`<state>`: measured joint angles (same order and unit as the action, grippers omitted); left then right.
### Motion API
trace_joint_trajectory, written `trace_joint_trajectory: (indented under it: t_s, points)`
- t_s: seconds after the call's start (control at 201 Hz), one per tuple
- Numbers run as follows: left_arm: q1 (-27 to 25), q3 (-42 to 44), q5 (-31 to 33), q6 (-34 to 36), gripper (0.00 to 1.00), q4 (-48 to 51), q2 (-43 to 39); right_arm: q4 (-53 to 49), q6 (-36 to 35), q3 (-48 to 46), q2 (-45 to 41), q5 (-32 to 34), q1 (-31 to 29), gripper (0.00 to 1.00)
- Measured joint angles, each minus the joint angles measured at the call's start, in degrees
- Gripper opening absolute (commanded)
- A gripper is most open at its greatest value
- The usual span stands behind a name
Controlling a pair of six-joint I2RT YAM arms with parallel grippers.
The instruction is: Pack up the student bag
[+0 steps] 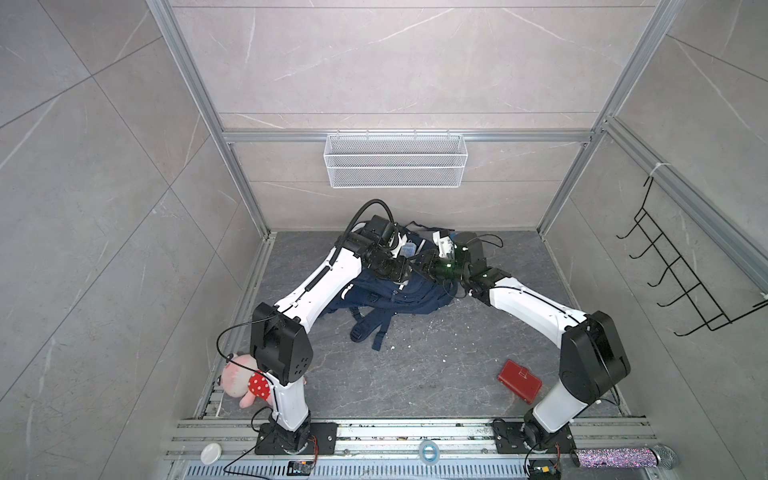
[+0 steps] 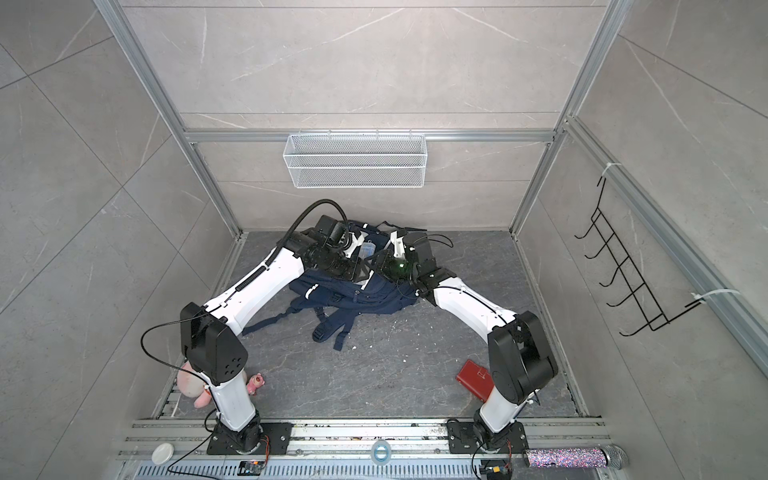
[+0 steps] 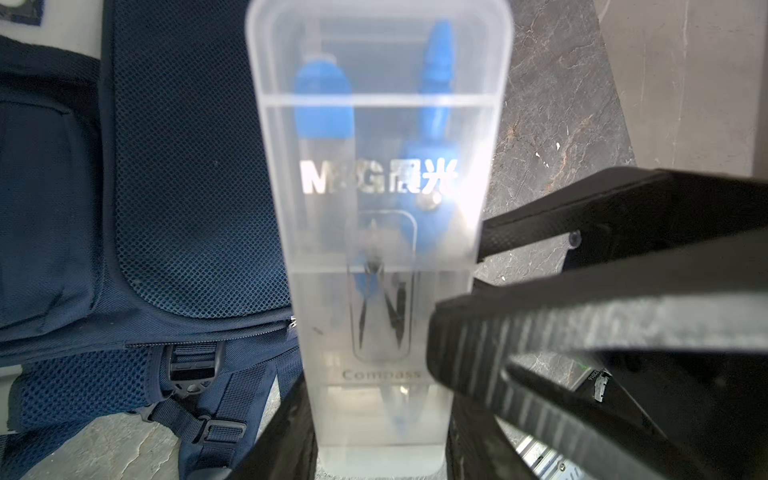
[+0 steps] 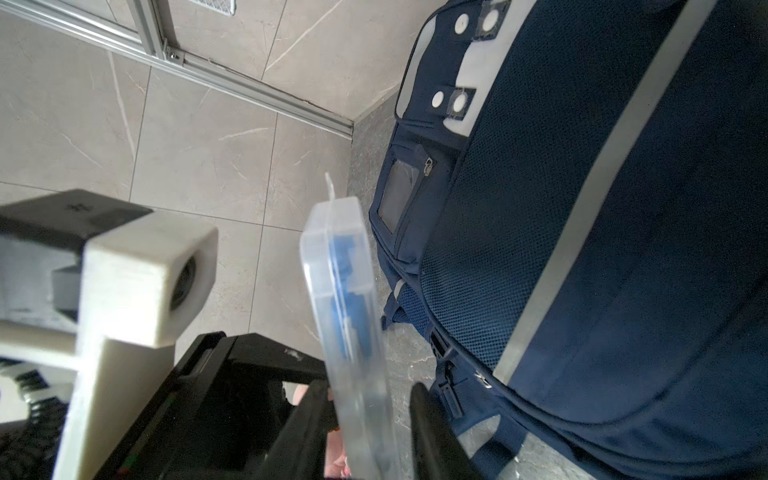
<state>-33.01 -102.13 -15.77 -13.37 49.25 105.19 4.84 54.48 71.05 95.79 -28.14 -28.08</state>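
The student bag [image 1: 399,299] is a navy backpack lying flat at the back of the floor, straps toward the front; it also shows in the other top view [image 2: 365,299]. Above it hangs a clear plastic compass case [image 3: 374,249] with blue tools inside. My left gripper [image 3: 380,424] is shut on the case's narrow sides at its lower end. My right gripper [image 4: 372,399] straddles the flat faces of the case [image 4: 345,291]. One finger touches it and a small gap shows at the other. The right gripper's ribbed pad [image 3: 478,340] lies across the case's front.
A red wallet [image 1: 519,380] lies at the front right of the floor. A pink plush toy [image 1: 241,380] sits by the left arm's base. A white wire basket [image 1: 395,160] hangs on the back wall and a black hook rack [image 1: 685,282] on the right wall.
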Motion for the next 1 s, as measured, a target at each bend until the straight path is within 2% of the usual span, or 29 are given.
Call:
trace_joint_trajectory:
  t_s: [0.105, 0.304, 0.483, 0.548, 0.588, 0.657, 0.722, 0.762, 0.852, 1.001]
  points:
    - [0.0, 0.2, -0.2, 0.0, 0.15, 0.0, 0.0, 0.2, 0.0, 0.0, 0.1, 0.0, 0.0, 0.27]
    - [0.0, 0.2, -0.6, -0.2, 0.16, -0.2, 0.0, 1.0, 0.0, 0.0, 0.5, -0.2, 0.0, 0.26]
    - [0.3, 0.8, -0.3, -0.5, 0.19, -0.5, -0.3, 1.5, -0.7, 0.2, 1.4, -0.5, 0.0, 0.10]
    - [0.3, 1.4, -0.2, -0.6, 0.30, -0.7, -0.6, 1.4, -0.9, 0.2, 1.5, -0.7, 0.0, 0.03]
    - [0.3, 1.6, -0.2, -0.8, 0.43, -0.9, -0.7, 1.4, -0.9, 0.2, 1.5, -0.9, 0.0, 0.01]
    - [0.3, 1.9, -0.3, -1.2, 0.74, -1.1, -1.0, 1.4, -1.1, 0.2, 1.5, -0.8, 0.0, 0.00]
    - [0.3, 2.1, -1.0, -1.8, 0.90, -0.9, -1.4, 1.4, -1.2, 0.2, 1.5, -0.6, 0.1, 0.00]
    - [0.3, 2.1, -1.1, -1.9, 0.94, -0.7, -1.6, 1.1, -1.4, 0.2, 1.5, -0.5, 0.3, 0.00]
    - [0.3, 2.1, -1.5, -2.5, 0.94, -0.2, -2.1, 0.0, -1.8, 0.2, 1.2, 0.0, 1.8, 0.00]
    - [0.3, 1.2, -2.6, -3.2, 0.86, 0.7, -1.3, -4.7, -3.7, -2.2, -2.3, 1.6, 8.9, 0.00]
